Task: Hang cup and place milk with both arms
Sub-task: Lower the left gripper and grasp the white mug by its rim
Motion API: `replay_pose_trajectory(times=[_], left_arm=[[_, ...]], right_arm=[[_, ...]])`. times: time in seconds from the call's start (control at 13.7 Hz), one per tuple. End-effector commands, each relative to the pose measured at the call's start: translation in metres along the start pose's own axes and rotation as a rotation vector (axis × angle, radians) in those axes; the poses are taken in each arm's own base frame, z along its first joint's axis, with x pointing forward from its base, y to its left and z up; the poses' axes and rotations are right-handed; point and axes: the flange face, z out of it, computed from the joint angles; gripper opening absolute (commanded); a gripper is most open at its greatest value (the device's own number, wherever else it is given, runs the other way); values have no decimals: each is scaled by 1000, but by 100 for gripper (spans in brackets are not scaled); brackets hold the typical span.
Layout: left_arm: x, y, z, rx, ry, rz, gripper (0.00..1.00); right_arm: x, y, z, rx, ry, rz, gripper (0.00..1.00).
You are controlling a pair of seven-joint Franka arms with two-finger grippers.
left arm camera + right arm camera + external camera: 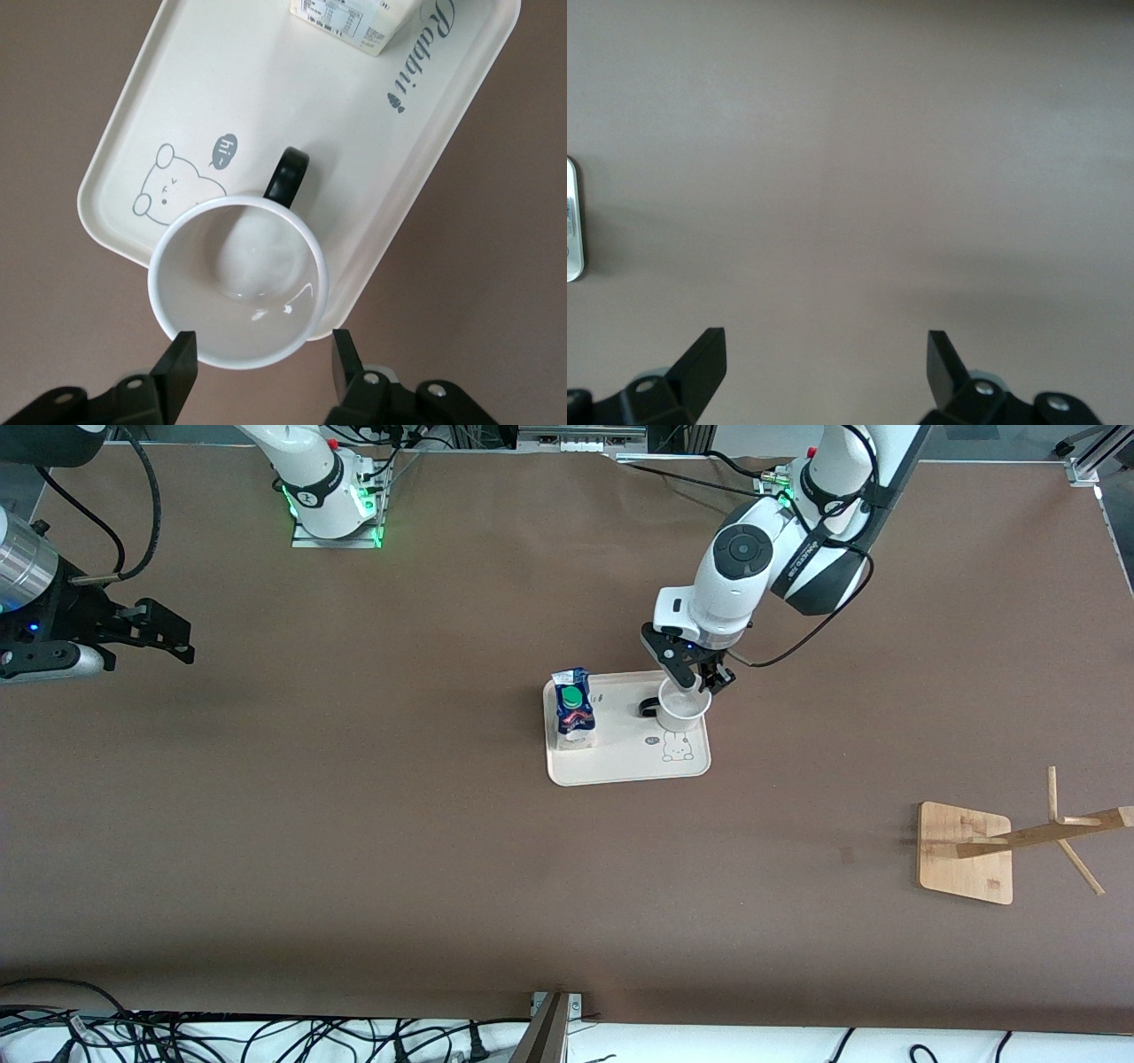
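Nearest the front camera, a wooden rack (967, 852) stands on the table (354, 824) toward the left arm's end. Farther off, a cream tray (620, 769) carries the milk (574, 710) and the cup (683, 708). Left tool (700, 680) hangs at the cup, fingers (180, 367) apart astride its rim. Right tool (168, 638) waits over bare table, fingers (704, 360) apart.

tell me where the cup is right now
The cup stands upright on the cream tray, at the tray's edge toward the left arm's end of the table, beside the milk. The left pincer is open around its rim.
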Motion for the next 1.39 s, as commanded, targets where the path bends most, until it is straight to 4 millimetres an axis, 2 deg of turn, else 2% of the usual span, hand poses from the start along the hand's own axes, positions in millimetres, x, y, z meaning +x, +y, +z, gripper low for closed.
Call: replay_pose_trajectory(times=[0.0, 0.22, 0.29, 0.36, 0.51, 0.66, 0.73, 0.8, 0.95, 1.02, 1.17, 1.24, 1.31], left_arm=[[9, 2, 17, 11, 17, 53, 63], [11, 4, 30, -1, 29, 55, 61], [11, 5, 32, -3, 25, 57, 56], [10, 5, 34, -4, 23, 58, 50], [13, 13, 36, -8, 20, 71, 26], [13, 13, 35, -7, 19, 71, 28], [13, 13, 33, -6, 15, 65, 37], [13, 12, 31, -3, 17, 71, 41], [13, 13, 31, -3, 15, 73, 37], [12, 13, 33, -5, 13, 71, 33], [13, 14, 33, -6, 13, 73, 8], [14, 17, 36, -9, 11, 79, 0], [14, 19, 36, -9, 11, 82, 0]], right_arm=[[2, -1, -5, -2, -3, -2, 100], [2, 0, -5, -2, -3, -1, 100], [2, -1, -5, -2, -3, -2, 100], [2, -1, -5, -2, -3, -2, 100], [2, -1, -5, -2, -3, -2, 100], [2, -1, -5, -2, -3, -2, 100], [2, -1, -5, -2, -3, -2, 100], [2, -1, -5, -2, -3, -2, 100], [2, -1, -5, -2, -3, -2, 100], [2, -2, -5, -2, -3, -4, 100], [2, -1, -4, -1, -6, -4, 100], [2, -1, -5, -1, -4, -4, 100], [1, -1, -5, -1, -6, -5, 100]])
